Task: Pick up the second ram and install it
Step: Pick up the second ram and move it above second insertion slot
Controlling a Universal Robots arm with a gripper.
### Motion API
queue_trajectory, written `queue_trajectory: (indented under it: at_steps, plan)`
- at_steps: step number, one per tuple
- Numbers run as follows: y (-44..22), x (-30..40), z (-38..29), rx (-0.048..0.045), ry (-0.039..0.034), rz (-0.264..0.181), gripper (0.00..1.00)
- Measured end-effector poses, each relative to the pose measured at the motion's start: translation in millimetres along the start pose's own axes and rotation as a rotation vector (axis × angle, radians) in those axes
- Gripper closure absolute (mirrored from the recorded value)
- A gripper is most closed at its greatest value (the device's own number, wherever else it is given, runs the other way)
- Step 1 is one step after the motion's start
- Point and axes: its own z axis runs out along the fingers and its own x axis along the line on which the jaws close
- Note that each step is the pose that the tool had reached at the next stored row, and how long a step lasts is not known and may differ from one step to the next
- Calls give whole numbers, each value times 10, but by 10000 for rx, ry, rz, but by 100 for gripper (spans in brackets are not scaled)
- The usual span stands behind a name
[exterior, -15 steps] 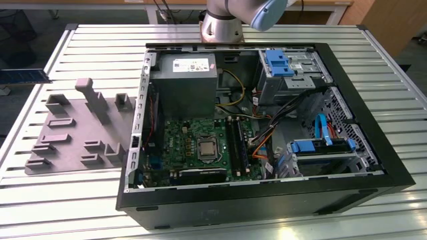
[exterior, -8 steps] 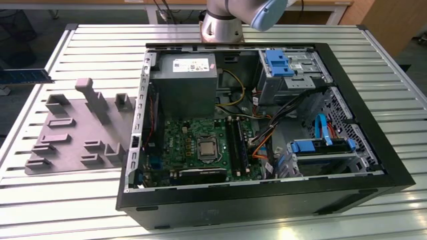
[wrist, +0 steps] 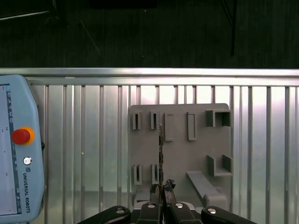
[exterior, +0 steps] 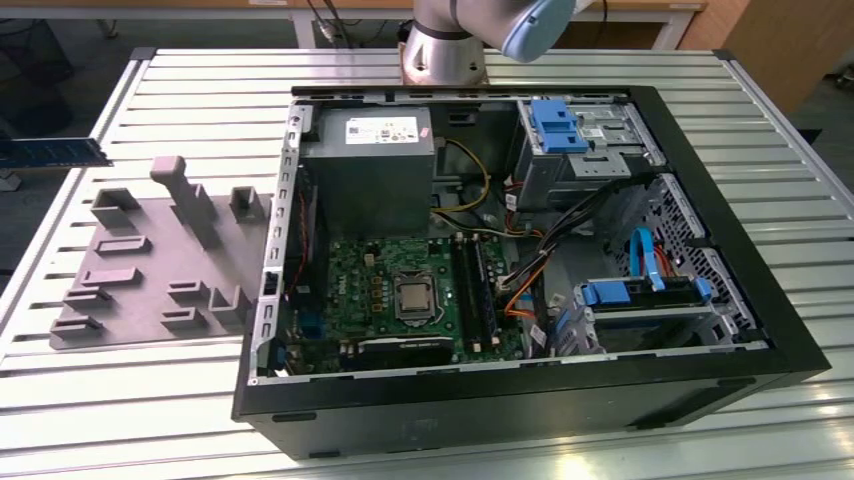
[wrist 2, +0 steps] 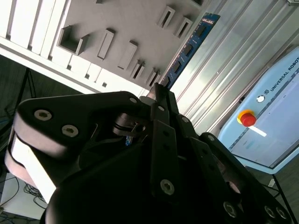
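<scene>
The second ram point(wrist 2: 189, 49), a thin blue stick with dark chips, is clamped at one end in my gripper point(wrist 2: 159, 92), which is shut on it. In the first wrist view the ram point(wrist: 160, 149) shows edge-on, rising from the gripper point(wrist: 161, 188) above the grey holder block point(wrist: 180, 149). In the exterior view the ram point(exterior: 54, 152) hangs at the far left edge, above the table and beyond the holder block point(exterior: 160, 260). The motherboard's black slots point(exterior: 471, 290) lie inside the open computer case point(exterior: 534, 410), well to the exterior view's right of the ram.
The arm's base point(exterior: 447, 45) stands behind the case. A teach pendant with a red stop button point(wrist: 21, 136) lies on the slatted table point(exterior: 120, 400). Blue drive brackets point(exterior: 554, 125) and cables sit inside the case. The holder block has upright posts.
</scene>
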Motion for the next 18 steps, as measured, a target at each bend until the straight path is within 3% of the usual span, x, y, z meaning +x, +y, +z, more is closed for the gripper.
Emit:
queue_trajectory:
  at_steps: [18]
  plan:
    - [-72, 0, 1, 0, 0, 0, 86]
